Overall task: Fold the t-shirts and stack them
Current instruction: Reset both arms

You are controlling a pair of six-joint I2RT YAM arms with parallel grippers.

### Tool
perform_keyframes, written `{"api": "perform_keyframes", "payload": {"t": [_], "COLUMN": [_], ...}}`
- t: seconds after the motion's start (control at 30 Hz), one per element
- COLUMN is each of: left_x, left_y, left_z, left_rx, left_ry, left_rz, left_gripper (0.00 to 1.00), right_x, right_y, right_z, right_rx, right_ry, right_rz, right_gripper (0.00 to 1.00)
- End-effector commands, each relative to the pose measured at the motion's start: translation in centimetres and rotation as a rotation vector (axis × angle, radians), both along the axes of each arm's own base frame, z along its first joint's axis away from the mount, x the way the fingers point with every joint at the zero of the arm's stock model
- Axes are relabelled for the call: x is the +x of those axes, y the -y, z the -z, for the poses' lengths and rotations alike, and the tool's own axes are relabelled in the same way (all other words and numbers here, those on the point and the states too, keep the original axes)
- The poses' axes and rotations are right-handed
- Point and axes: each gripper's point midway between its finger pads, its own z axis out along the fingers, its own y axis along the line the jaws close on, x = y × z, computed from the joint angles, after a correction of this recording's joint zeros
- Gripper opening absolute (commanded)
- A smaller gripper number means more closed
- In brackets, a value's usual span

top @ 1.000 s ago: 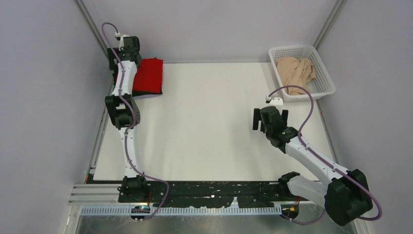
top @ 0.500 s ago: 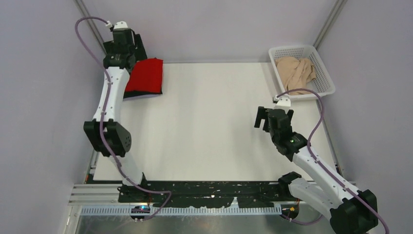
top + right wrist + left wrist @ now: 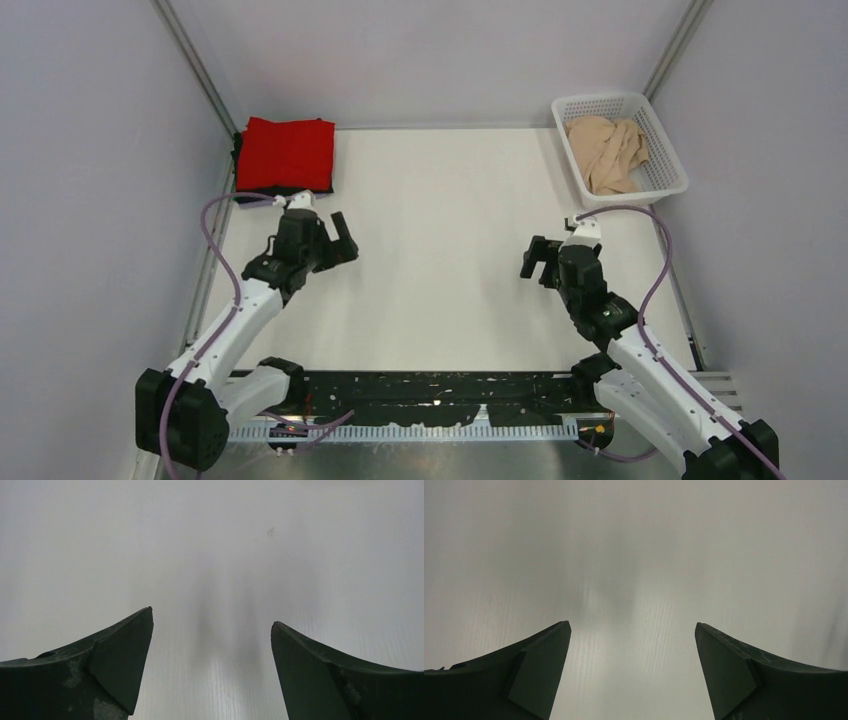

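Observation:
A folded bright red t-shirt (image 3: 288, 153) lies at the far left corner of the table, on top of a black one whose edge (image 3: 270, 191) shows beneath it. A crumpled beige t-shirt (image 3: 606, 150) lies in the white lattice basket (image 3: 670, 170) at the far right. The edge of a lavender t-shirt shows beneath the black one. My left gripper (image 3: 340, 240) is open and empty over bare table, well in front of the red stack; its wrist view (image 3: 633, 630) shows only table. My right gripper (image 3: 540, 262) is open and empty over bare table, in front of the basket, as in its wrist view (image 3: 212, 625).
The white table top (image 3: 440, 250) is bounded by grey walls at the back and sides. A black base strip (image 3: 430, 395) with the arm mounts runs along the near edge. Purple cables loop from both arms.
My left arm has drawn back from the red stack at the far left corner to the table's near left. My right arm has pulled back a little toward its base.

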Motion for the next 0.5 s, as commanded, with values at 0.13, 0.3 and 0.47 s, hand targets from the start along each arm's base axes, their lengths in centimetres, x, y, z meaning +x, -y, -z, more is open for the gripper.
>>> {"api": "perform_keyframes", "payload": {"t": [0.13,0.3,0.47], "left_x": [-2.7,-3.1,-3.4], "left_y": [2.8,2.6,2.1], "left_z": [0.2,-0.5,-0.6], "left_rx": [-0.076,-0.072,-0.059], "left_ry": [0.071,0.097,0.116], "left_rz": [0.064,0.067,0.056], "left_gripper": [1.00,1.00,1.00], "right_x": [0.3,0.4,0.3], "right_y": [-1.7,-1.9,-2.3], "right_z": [0.5,0.2,0.1], "right_rx": [0.094,0.112,0.128], "right_ry": [0.025,0.046,0.061], "right_rz": [-0.044,-0.051,-0.070], "right_gripper": [0.95,0.95,0.95]}}
